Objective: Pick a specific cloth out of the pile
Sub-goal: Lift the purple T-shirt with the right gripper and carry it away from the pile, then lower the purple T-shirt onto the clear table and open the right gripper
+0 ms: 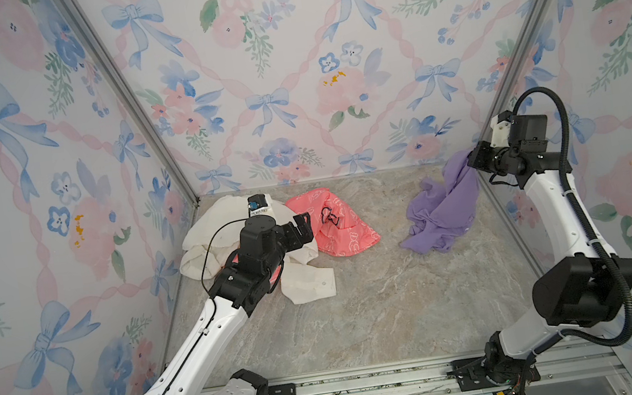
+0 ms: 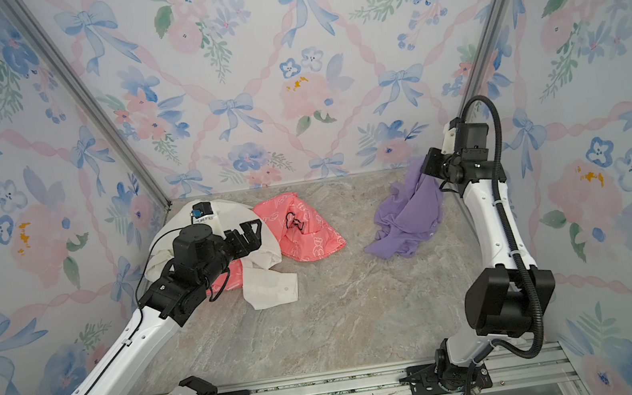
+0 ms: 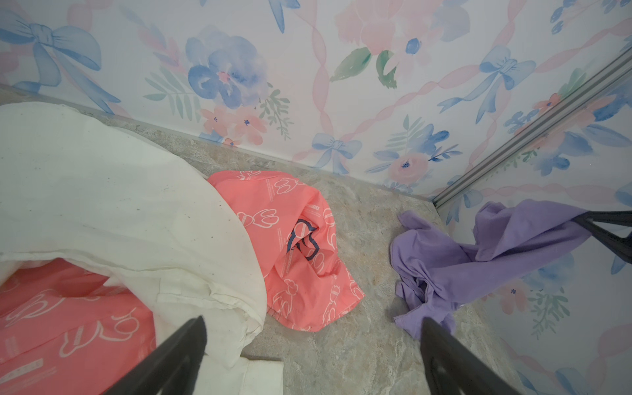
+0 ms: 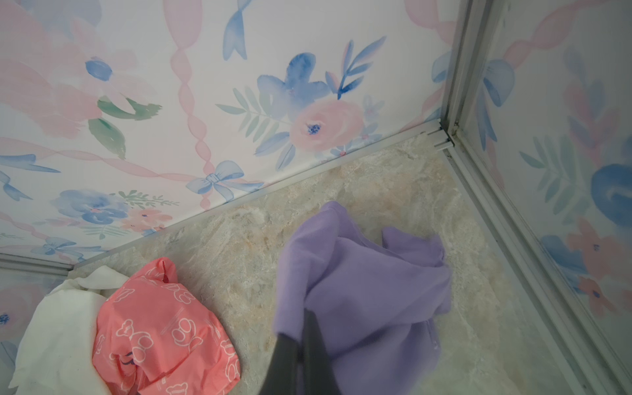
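Lavender-purple soft cloth (image 1: 440, 210) hangs by one end from the right gripper (image 1: 469, 157) at the far right. That gripper's two black fingers (image 4: 290, 355) are pinched tight on it. The cloth's low part lies crumpled on the grey marble table (image 1: 363, 309), well apart from the pile (image 1: 203, 243) at the far left. There a cream-white shirt (image 2: 272, 284) lies partly over a coral-pink cloth with white bears (image 1: 345, 226). The left gripper (image 1: 307, 227) hovers over the shirt, fingers wide apart, holding nothing.
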{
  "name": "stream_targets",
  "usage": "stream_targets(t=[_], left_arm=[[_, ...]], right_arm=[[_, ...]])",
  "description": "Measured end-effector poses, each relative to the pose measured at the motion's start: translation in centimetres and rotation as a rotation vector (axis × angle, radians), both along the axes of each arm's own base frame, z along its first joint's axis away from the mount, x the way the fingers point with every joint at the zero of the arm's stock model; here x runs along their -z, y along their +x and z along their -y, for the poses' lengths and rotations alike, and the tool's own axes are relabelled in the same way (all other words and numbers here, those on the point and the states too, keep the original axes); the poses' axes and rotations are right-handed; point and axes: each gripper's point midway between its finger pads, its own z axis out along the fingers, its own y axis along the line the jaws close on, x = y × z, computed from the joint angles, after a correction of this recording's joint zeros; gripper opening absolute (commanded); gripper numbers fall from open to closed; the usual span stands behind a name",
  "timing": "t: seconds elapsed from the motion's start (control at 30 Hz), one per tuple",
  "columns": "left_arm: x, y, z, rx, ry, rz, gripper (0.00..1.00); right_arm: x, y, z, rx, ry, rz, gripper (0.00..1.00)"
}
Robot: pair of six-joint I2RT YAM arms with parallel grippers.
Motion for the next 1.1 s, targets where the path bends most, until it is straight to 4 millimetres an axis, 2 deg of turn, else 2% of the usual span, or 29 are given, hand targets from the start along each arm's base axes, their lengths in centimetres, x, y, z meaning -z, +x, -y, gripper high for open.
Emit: stream_targets(t=[0.13, 0.33, 0.43, 0.53, 0.8, 0.93, 1.1], left_arm=[[0.1, 0.2, 0.1, -0.001, 0.001, -0.001, 0.98], [0.0, 0.2, 0.1, 0.000, 0.000, 0.001, 0.98], [-0.1, 0.3, 0.1, 0.000, -0.004, 0.007, 0.98], [-0.3, 0.3, 0.1, -0.001, -0.006, 0.012, 0.98], [0.4, 0.2, -0.5, -0.016, 0.000, 0.004, 0.98], [0.5, -0.2, -1.0, -0.026, -0.001, 0.009, 0.98], [0.3, -0.7, -2.0, -0.054, -0.002, 0.024, 0.98]], right_arm=[[3.2, -1.7, 0.1, 0.014, -0.006, -0.075, 0.01], [9.3, -3.9, 0.2, 0.029, -0.005, -0.237, 0.02], [11.3, -4.8, 0.2, 0.031, -0.004, -0.308, 0.05], [13.5, -5.4, 0.3, 0.030, -0.005, -0.379, 0.10], [22.1, -7.8, 0.2, 0.021, 0.019, -0.665, 0.23], [24.0, -9.1, 0.2, 0.030, 0.033, -0.739, 0.31], [24.3, -9.8, 0.7, 0.052, 0.036, -0.759, 0.44]])
